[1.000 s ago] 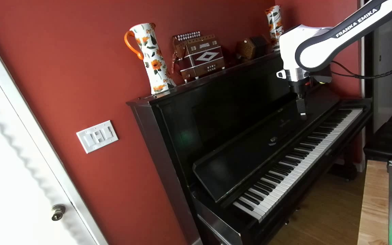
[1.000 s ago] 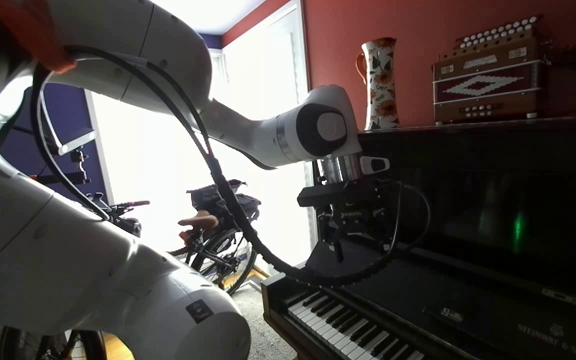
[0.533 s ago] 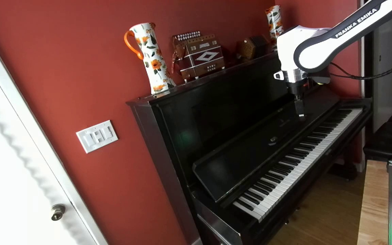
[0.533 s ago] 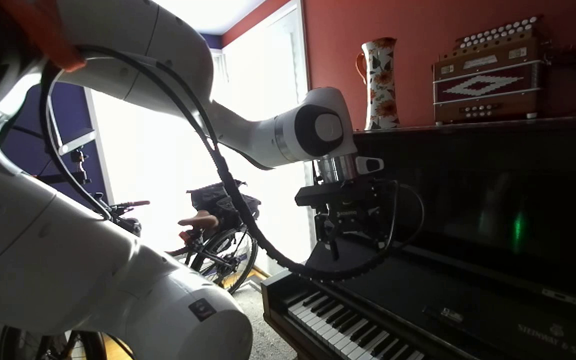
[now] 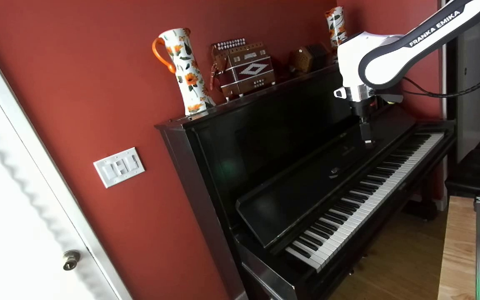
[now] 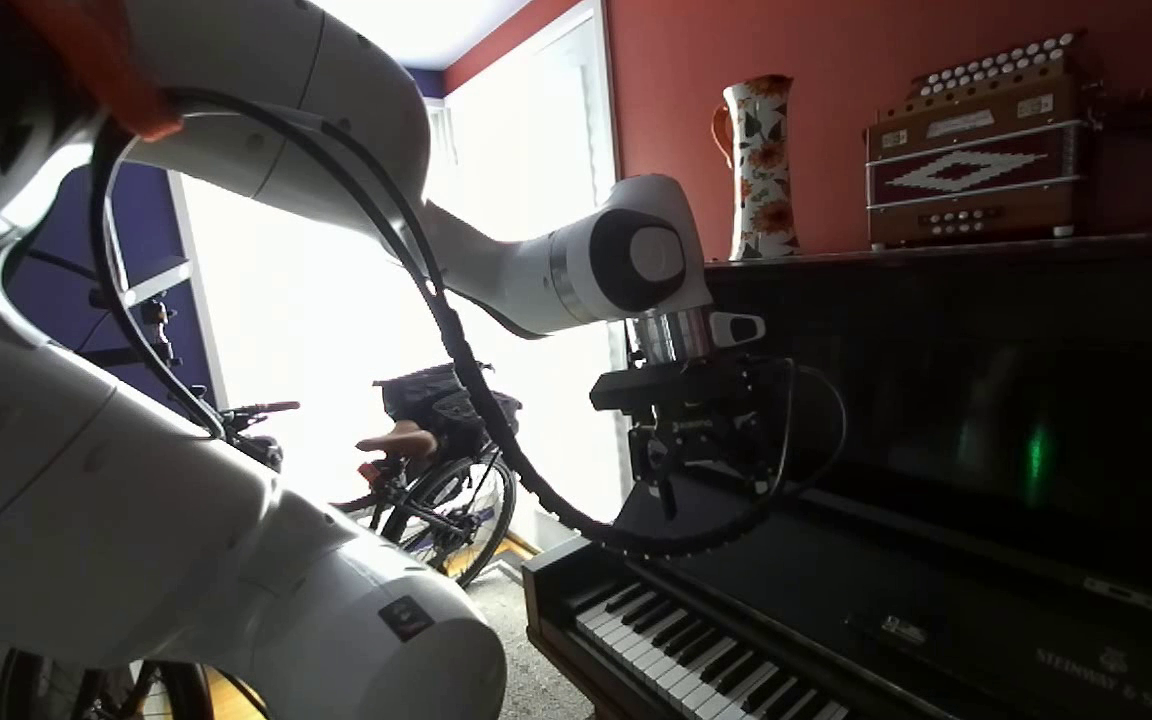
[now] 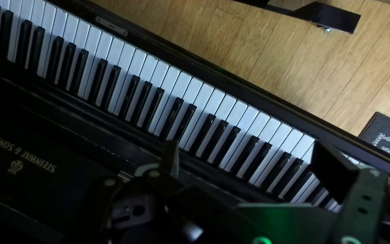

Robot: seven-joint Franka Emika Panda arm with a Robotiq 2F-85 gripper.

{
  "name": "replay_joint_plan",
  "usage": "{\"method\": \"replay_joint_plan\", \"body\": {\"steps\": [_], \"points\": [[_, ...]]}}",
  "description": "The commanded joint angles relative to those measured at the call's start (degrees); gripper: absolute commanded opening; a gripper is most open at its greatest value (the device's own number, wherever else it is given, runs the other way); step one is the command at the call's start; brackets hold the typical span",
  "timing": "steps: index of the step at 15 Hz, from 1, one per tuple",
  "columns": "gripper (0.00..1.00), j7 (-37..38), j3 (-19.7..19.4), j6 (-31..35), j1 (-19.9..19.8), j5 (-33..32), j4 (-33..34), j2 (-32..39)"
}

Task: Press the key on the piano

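Note:
The black upright piano (image 5: 283, 208) stands against the red wall, its row of white and black keys (image 5: 348, 225) uncovered. In an exterior view my gripper (image 6: 716, 492) hangs pointing down over the piano's far end, above the sloped fallboard. The wrist view has the gripper (image 7: 247, 149) with its fingers spread wide apart and nothing between them. One finger (image 7: 172, 156) overlaps the board behind the keys, while the opposite finger (image 7: 333, 173) covers part of the keyboard (image 7: 181, 84). No fingertip is seen touching a key. Which key the task names cannot be told.
On the piano top stand a floral pitcher (image 5: 190, 75), an accordion (image 5: 248, 68), a smaller brown instrument (image 5: 302, 60) and another floral vase (image 5: 336, 29). A cable (image 6: 576, 525) loops beneath the gripper. A black bench (image 5: 471, 171) is in front; a bicycle (image 6: 446, 500) stands behind.
My gripper has shifted slightly to the left in both exterior views, with the arm's cable moving a little too. The jaws remain spread, and the piano has not moved.

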Motion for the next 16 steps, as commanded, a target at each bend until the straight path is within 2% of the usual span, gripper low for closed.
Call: {"method": "replay_joint_plan", "body": {"steps": [1, 3, 7, 11, 15, 16], "points": [[1.00, 0.17, -0.26, -0.19, 0.33, -0.16, 0.14, 0.00], [1.00, -0.80, -0.36, 0.29, 1.42, 0.68, 0.30, 0.64], [1.00, -4.73, 0.99, 2.73, 9.68, 7.56, 0.74, 5.21], [1.00, -3.23, 5.48, 8.10, 16.72, 15.34, 2.65, 13.49], [1.00, 0.55, 10.66, 16.03, 19.51, 18.95, 6.93, 23.86], [1.00, -0.67, 9.96, 14.13, 18.13, 17.54, 3.45, 17.36]]}}
